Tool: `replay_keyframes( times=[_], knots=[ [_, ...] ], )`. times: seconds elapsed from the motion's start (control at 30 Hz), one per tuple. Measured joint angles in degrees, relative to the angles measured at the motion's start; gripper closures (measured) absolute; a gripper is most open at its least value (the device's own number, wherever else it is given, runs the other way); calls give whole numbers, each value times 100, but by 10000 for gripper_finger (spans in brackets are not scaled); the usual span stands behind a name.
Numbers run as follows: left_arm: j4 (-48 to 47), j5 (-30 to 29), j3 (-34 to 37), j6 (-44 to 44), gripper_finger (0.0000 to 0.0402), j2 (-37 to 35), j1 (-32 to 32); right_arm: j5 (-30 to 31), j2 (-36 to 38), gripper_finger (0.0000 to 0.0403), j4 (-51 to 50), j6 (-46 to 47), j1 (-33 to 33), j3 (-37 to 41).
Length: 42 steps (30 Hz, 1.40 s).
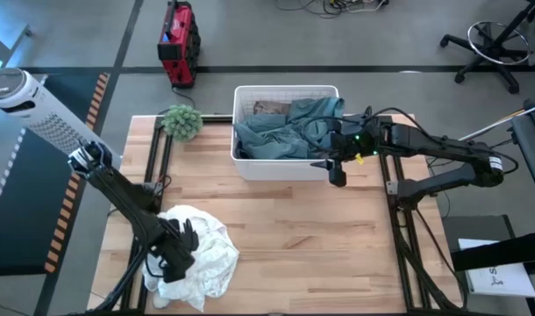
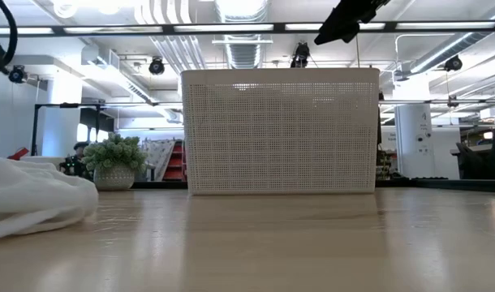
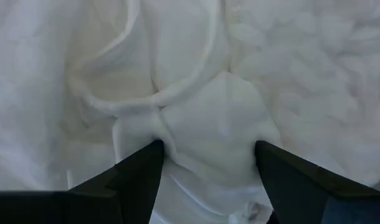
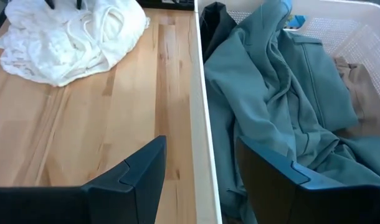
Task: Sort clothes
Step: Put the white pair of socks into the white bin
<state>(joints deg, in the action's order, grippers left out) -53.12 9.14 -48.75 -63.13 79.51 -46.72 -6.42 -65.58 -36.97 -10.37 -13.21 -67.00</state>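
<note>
A white lacy garment (image 1: pixel 202 254) lies crumpled on the table at the near left; it also shows in the low view (image 2: pixel 32 203). My left gripper (image 3: pixel 209 149) is open, down on this garment (image 3: pixel 221 118). A grey-green garment (image 1: pixel 285 136) fills the white bin (image 1: pixel 285 168) and drapes over its far right rim. A tan piece (image 4: pixel 358 87) lies under it. My right gripper (image 4: pixel 199 146) is open and empty above the bin's near right rim (image 4: pixel 199 93), one finger on either side of the rim. The plaid shirt is hidden. My left gripper comes at the white garment from above, pointing down. Its two open fingertips (image 3: pixel 154 152) rest in the cloth, with a soft hump of it (image 3: pixel 218 124) and a corded hem standing between them. The garment lies slack on the table, in several layers.
A small green spiky plant (image 1: pixel 181 121) stands at the table's far left, beside the bin. Bare wood lies between the white garment and the bin (image 1: pixel 320 228). A red case (image 1: pixel 177 42) and a chair base (image 1: pixel 495 39) are on the floor beyond the table.
</note>
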Motion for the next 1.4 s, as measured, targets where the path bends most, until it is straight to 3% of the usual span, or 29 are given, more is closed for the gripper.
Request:
replay_keyframes(
  times=[0.17, 0.4, 0.53, 0.87, 0.97, 1.2, 1.3, 1.4],
  knots=[
    [0, 227, 0, 169, 199, 339, -4, 0, -1, 227, 1, -23, -2, 0],
    [-59, 544, -115, 631, 375, 436, -7, 2, 0, 233, -3, -22, -2, 0],
    [-121, 384, -356, 636, 380, 226, -11, 0, 56, 233, -50, -8, 15, 0],
    [-304, -1094, -1064, 712, 396, -221, 8, 8, 308, 240, -174, 61, 62, -2],
    [-326, -1853, -1173, 721, 397, -341, 81, 0, 412, 243, -174, 65, 96, 8],
    [-232, -4660, -1187, 1208, 398, -608, 391, 0, 483, 241, -147, 55, 160, 11],
    [69, -5220, -1187, 1762, 398, -760, 743, 0, 473, 246, -148, 49, 160, 13],
    [660, -5363, -1187, 2699, 399, -920, 1161, 0, 471, 251, -137, 43, 160, 13]
  ],
)
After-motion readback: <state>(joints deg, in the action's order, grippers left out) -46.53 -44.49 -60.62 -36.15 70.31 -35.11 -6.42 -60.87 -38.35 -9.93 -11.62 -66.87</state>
